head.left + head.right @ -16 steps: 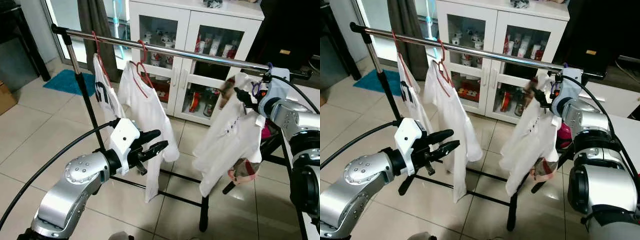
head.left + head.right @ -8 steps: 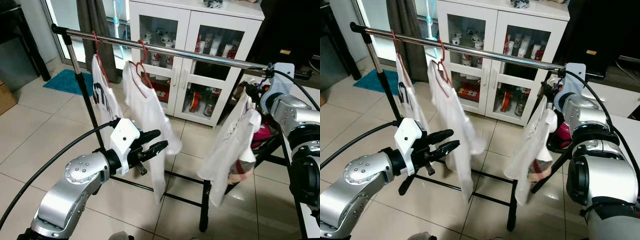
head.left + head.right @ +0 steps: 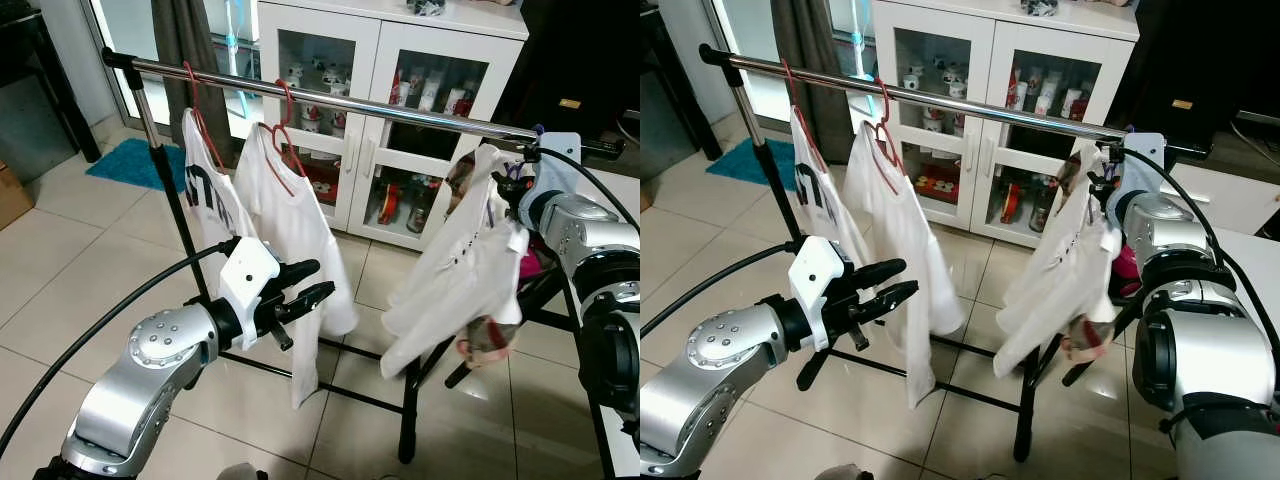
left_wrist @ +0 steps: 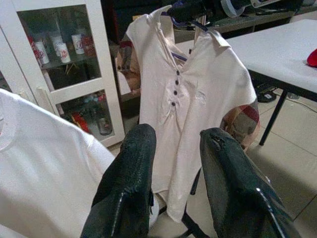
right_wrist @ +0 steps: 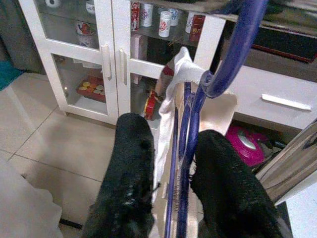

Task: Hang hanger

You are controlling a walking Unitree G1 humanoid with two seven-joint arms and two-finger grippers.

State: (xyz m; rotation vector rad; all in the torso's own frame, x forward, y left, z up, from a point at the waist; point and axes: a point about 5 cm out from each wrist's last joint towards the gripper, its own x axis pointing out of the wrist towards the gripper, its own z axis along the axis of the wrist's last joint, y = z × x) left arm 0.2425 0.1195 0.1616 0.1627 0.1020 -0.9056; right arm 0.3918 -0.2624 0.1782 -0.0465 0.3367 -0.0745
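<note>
1. Left eye view: a chrome clothes rail on a black stand (image 3: 330,100) crosses in front of a white glass-door cabinet (image 3: 385,60). Two white shirts on red wire hangers (image 3: 290,205) hang near its left end. At the right end, the right end effector (image 3: 505,180) is raised just under the rail, holding the blue hanger (image 3: 512,172) that carries a cream button-front shirt (image 3: 460,270); the shirt's hem swings out to the left. The left end effector (image 3: 312,285) is held low before the stand, fingers slightly parted, gripping nothing.

2. Right eye view: the same scene; the blue hanger's hook sits at the rail, but I cannot tell whether it rests on it.

3. Left wrist view: the two black fingers (image 4: 131,193) stand apart with a gap between them, the cream shirt well beyond.

4. Right wrist view: the fingers (image 5: 129,183) pinch the blue hanger's bars, with the shirt collar between them.
</note>
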